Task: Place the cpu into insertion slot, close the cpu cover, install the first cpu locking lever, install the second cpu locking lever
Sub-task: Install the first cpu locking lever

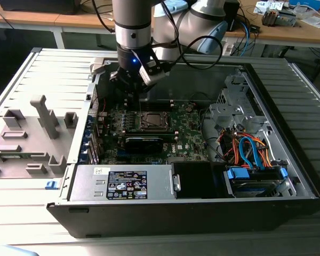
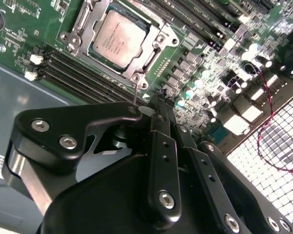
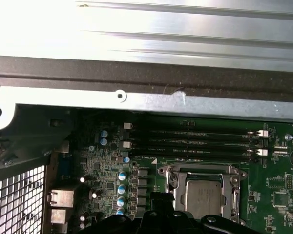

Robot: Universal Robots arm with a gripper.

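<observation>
The cpu (image 2: pixel 118 38) lies flat in the insertion slot (image 1: pixel 152 121), its silver-grey top showing. The cpu cover (image 2: pixel 158 46) lies down around it as a silver frame; in the first wrist view the cpu (image 3: pixel 202 195) and cover (image 3: pixel 234 187) show the same. A thin wire locking lever (image 2: pixel 135 87) stands up at one corner of the socket. My gripper (image 2: pixel 158 100) hangs just above the board beside that lever, its black fingers (image 2: pixel 162 146) drawn together, with nothing seen between them. In the exterior view the gripper (image 1: pixel 138 98) is above the socket's far edge.
The open computer case (image 1: pixel 288 133) surrounds the board. Memory slots (image 2: pixel 88 73) run beside the socket. A black graphics card (image 1: pixel 144 143), the power supply (image 1: pixel 122 184) and a drive cage with cables (image 1: pixel 250 157) lie nearer. A grey fixture (image 1: pixel 32 133) stands outside, at the exterior view's left.
</observation>
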